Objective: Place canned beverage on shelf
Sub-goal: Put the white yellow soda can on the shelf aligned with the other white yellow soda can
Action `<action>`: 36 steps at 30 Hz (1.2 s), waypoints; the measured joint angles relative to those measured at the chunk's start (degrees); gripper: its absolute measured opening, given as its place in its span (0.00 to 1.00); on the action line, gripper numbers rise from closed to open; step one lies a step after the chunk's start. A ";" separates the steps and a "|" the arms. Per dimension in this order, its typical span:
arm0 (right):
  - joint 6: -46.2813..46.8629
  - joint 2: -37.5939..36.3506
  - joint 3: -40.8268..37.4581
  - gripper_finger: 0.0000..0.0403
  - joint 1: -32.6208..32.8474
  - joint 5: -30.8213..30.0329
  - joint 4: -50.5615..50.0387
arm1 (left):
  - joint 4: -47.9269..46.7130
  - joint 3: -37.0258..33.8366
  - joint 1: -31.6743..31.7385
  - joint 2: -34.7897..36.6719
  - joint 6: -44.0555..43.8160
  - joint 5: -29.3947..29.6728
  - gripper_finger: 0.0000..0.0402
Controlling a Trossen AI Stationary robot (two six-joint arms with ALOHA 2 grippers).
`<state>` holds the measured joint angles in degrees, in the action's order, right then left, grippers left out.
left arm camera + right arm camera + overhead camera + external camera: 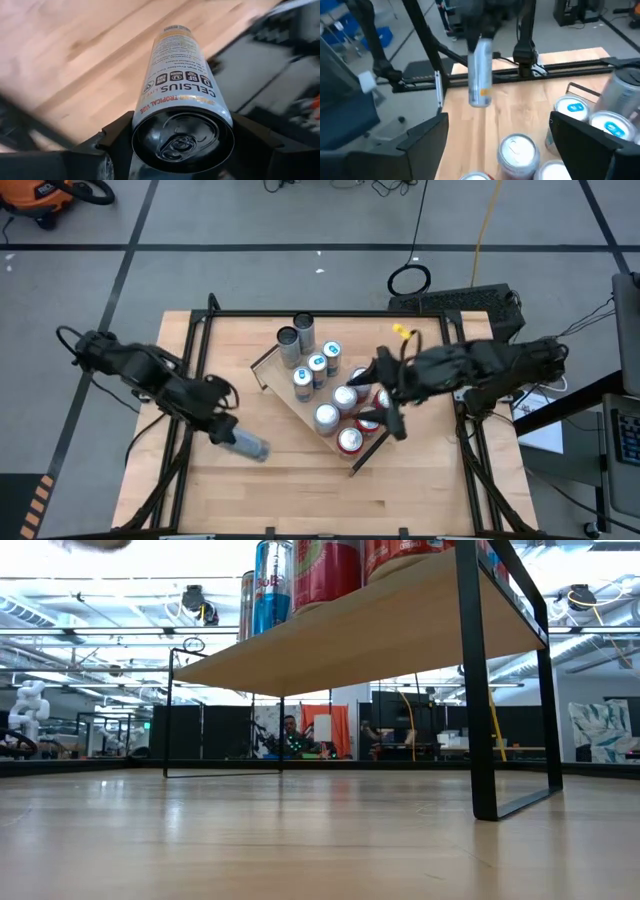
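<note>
My left gripper (228, 435) is shut on a silver canned beverage (248, 446) over the table's left half, left of the shelf; the can (480, 72) also shows in the right wrist view. The shelf (290, 398), a light-wood board on black rails, stands slantwise mid-table and carries several upright cans, silver (326, 417), blue-topped (318, 365) and red (349, 441). In the low view its board (380, 635) shows from beneath. My right gripper (385, 415) hovers open above the shelf's right part, with its fingers (427, 137) wide apart over can tops (517, 150). My left gripper pinches the can's side wall near its lid end (150, 117) between the two fingers (117, 142). The fingers slant down toward the table's near right and lie along the can, which sticks out past them. The can hangs bottom-down, clear of the table.
A black metal frame (320, 313) rims the wooden tabletop (300, 495). A small yellow object (402, 332) is on my right gripper's cable loop. Bare wood stretches between the shelf and the table's near edge. Beyond the table are workbenches and a seated person (290, 735).
</note>
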<state>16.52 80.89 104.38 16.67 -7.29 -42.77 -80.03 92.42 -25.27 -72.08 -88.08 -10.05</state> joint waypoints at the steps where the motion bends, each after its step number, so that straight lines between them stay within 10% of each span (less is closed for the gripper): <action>1: -0.64 0.96 0.00 0.80 0.59 -0.69 0.64 | -0.02 2.20 0.00 -0.01 -0.24 1.59 0.63; 13: -8.63 9.87 0.00 0.88 4.49 -6.01 14.39 | 3.18 13.25 0.02 0.03 0.83 16.24 0.63; 36: -23.53 17.01 0.02 0.98 3.27 -21.13 19.77 | 15.87 13.25 0.08 -2.35 4.82 22.29 0.63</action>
<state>-7.01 97.89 104.40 19.94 -28.42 -23.01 -64.16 105.67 -25.19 -74.44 -83.26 12.23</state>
